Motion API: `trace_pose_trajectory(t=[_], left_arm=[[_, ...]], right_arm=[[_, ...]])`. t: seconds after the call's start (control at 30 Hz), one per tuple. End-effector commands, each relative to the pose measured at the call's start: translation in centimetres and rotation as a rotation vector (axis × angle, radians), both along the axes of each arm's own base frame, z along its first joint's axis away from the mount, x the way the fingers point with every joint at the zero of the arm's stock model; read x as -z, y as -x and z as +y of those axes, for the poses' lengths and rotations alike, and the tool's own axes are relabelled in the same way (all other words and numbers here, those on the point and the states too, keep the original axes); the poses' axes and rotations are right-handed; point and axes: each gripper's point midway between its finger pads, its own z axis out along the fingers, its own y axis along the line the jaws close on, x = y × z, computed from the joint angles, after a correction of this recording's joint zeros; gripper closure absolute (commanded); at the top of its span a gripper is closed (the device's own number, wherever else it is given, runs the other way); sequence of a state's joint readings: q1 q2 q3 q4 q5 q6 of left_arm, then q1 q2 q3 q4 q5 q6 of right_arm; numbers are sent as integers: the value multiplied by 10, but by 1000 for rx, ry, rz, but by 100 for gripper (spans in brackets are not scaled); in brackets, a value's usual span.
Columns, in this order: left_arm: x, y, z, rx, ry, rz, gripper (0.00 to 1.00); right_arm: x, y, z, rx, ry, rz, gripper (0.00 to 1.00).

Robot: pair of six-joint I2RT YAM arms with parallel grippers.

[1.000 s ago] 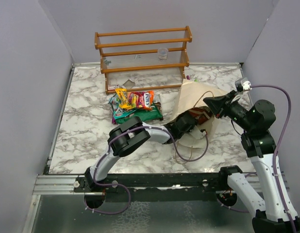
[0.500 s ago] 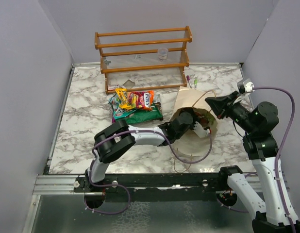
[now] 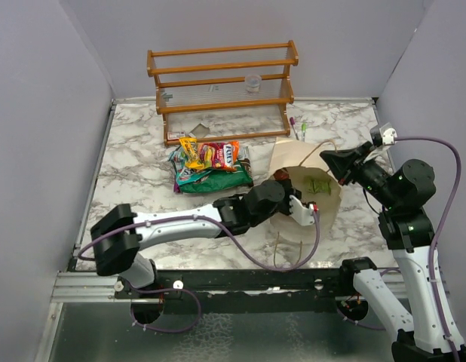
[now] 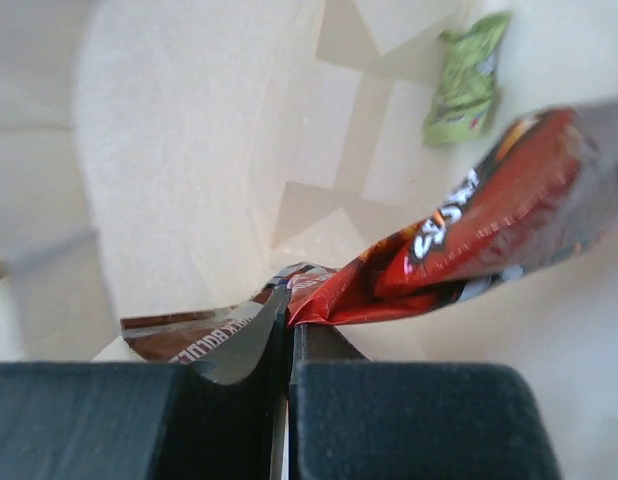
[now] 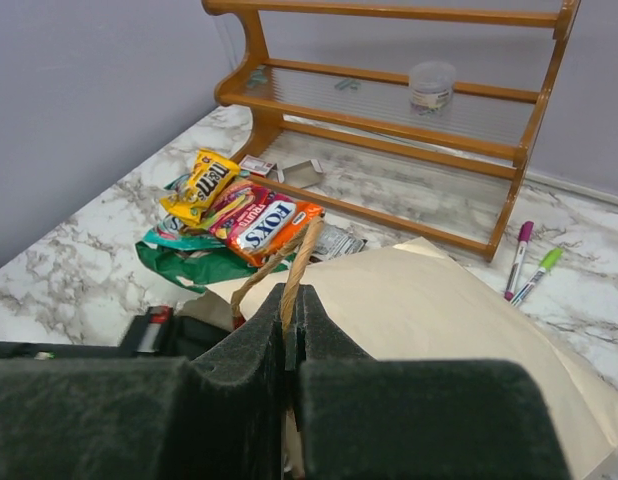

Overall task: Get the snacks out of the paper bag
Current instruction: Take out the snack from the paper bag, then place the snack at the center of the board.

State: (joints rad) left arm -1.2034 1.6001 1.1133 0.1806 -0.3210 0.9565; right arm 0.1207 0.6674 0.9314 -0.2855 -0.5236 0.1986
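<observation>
The cream paper bag (image 3: 305,207) lies on the marble with its mouth facing the camera. My right gripper (image 3: 329,162) is shut on its tan loop handle (image 5: 301,255) and holds the mouth open. My left gripper (image 3: 282,197) is at the bag's mouth. In the left wrist view it (image 4: 289,320) is shut on the corner of a red-orange packet (image 4: 479,230), with a brown packet (image 4: 194,335) beside its left finger. A light green packet (image 4: 467,85) lies deep in the bag, also seen from above (image 3: 318,185). A pile of snack packets (image 3: 210,166) lies on the table left of the bag.
A wooden slatted rack (image 3: 222,90) stands at the back with a small clear cup (image 3: 252,81) on it. Two pens (image 5: 527,262) lie behind the bag by the rack's right end. Grey walls close in both sides.
My left arm has drawn back toward the near left, bringing its gripper from inside the bag to the mouth. The bag's mouth has opened wider. The right gripper has barely moved.
</observation>
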Motion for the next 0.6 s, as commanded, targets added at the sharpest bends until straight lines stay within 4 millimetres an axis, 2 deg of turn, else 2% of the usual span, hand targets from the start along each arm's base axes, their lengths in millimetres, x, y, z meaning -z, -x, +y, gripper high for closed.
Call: trace_pose_trajectory(t=[0.0, 0.2, 0.27, 0.43, 0.57], left_arm=[[-57, 54, 5, 124, 235, 206, 100], [-142, 103, 36, 258, 496, 352, 100], [-165, 115, 49, 288, 544, 385, 100], [-206, 122, 82, 263, 611, 400, 100], [-242, 135, 104, 313, 726, 386, 100]], right_arm=[[-13, -1, -3, 21, 5, -42, 98], [-8, -3, -3, 23, 9, -28, 98], [-7, -3, -3, 21, 9, -24, 98], [-4, -6, -2, 17, 9, -15, 98], [-1, -9, -1, 14, 4, -6, 98]])
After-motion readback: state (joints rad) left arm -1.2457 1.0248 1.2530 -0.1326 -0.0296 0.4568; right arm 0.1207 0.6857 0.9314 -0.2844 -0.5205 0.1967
